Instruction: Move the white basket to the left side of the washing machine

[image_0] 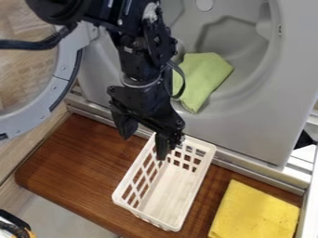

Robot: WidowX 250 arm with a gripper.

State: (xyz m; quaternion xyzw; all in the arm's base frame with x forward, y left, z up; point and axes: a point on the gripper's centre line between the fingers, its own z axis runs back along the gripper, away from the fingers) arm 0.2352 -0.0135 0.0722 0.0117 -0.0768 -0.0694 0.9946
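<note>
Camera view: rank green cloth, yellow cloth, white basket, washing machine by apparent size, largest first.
1. Washing machine, by far
2. White basket
3. Yellow cloth, running to the bottom edge
4. Green cloth, partly behind the arm

Visible area only, not true size.

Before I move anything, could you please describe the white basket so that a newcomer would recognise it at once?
Start from the grey washing machine and look at the brown wooden board in front of it. On this board, near the end effector, stands the white basket, long and open-topped. Unlike the flat yellow cloth beside it, it is hollow, with rows of holes in its walls.
</note>
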